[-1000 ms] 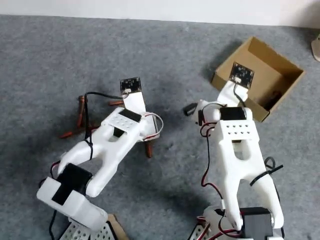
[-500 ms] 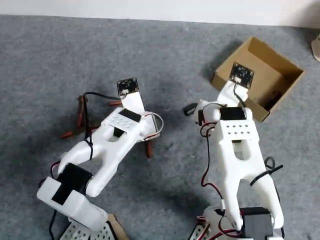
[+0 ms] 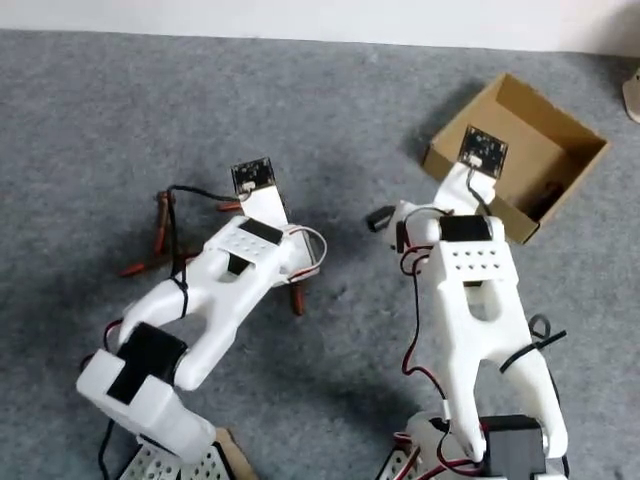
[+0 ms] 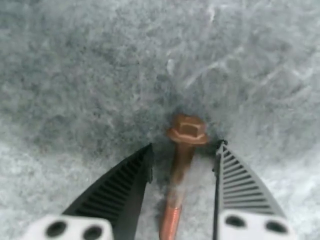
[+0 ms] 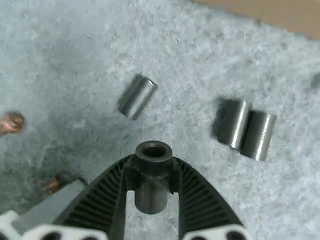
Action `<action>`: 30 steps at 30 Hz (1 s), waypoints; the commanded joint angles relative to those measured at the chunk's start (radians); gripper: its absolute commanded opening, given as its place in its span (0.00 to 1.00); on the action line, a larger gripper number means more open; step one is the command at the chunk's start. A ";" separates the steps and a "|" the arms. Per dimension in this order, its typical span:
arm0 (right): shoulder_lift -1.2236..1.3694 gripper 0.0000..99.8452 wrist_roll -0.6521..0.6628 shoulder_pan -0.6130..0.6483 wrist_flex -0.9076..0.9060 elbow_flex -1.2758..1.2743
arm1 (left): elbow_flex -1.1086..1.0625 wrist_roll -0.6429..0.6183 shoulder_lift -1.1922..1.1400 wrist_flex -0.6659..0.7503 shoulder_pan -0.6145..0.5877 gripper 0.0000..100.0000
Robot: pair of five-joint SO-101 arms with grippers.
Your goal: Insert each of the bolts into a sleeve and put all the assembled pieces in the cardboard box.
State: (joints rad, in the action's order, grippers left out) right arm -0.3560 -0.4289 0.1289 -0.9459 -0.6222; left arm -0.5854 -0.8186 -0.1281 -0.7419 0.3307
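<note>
Bolt point(image 4: 181, 165) rigid, slick, we judge; left gripper point(image 4: 185, 146) jaws spread astride shank, our pinch spot; right gripper point(image 5: 153, 162) clamps sleeve point(image 5: 150, 195).

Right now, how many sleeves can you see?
4. A held sleeve in the right gripper; a lone sleeve lying loose; paired sleeves side by side. Others may be hidden.
</note>
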 commanded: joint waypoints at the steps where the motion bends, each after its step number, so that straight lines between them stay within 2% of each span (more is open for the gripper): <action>1: -0.041 0.00 -0.002 -0.008 0.021 0.001 | 0.048 -0.006 -0.067 -0.002 0.002 0.18; 5: -0.041 0.00 -0.002 -0.008 0.021 0.001 | 0.122 -0.005 -0.114 -0.069 0.001 0.01; 6: -0.041 0.00 -0.002 -0.008 0.021 0.001 | 0.136 -0.003 -0.124 -0.084 0.001 0.00; 8: -0.041 0.00 -0.002 -0.008 0.021 0.001 | 0.150 -0.003 -0.134 -0.098 0.001 0.03; 11: -0.041 0.00 -0.002 -0.008 0.021 0.001 | 0.157 -0.002 -0.131 -0.098 0.001 0.01; 17: -0.041 0.00 -0.002 -0.007 0.021 0.001 | 0.176 0.077 -0.067 -0.095 0.001 0.01; 22: -0.045 0.00 0.002 -0.005 0.021 0.002 | 0.136 0.095 0.084 -0.097 0.001 0.01; 27: -0.053 0.00 0.110 0.038 0.021 -0.005 | 0.042 0.140 0.278 -0.094 0.001 0.01; 30: -0.053 0.00 0.126 0.070 0.021 -0.005 | -0.013 0.144 0.394 -0.094 0.001 0.01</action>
State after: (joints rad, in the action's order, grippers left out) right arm -0.3560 -0.3368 0.1688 -0.9459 -0.6329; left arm -0.5869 -0.6836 0.1174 -0.8339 0.3353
